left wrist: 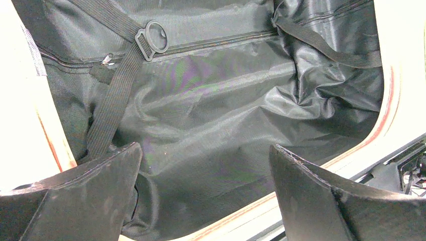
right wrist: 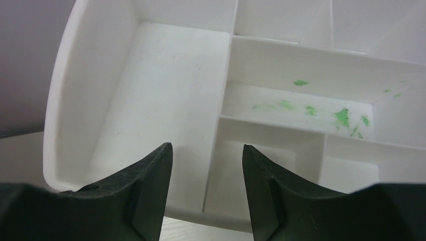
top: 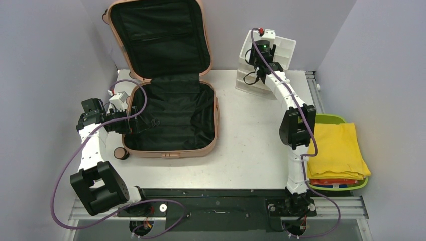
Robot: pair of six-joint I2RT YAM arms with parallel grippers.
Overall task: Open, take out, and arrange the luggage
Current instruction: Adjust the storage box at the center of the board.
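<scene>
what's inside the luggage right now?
Only black lining and straps with a ring buckle show in the luggage; no loose items. The left claw hides its left edge; zipped pocket contents unseen.

We see a white table top [top: 251, 150] in the centre of the top view, evenly lit, with soft shadows. 3 plain pale grey walls enclose it: the left wall [top: 40, 60], the back wall [top: 226, 20] at the upper edge and the right wall [top: 392, 50]. A metal rail [top: 315, 88] runs along the table's right edge. A black strip [top: 216, 193] lies along its lower edge.
</scene>
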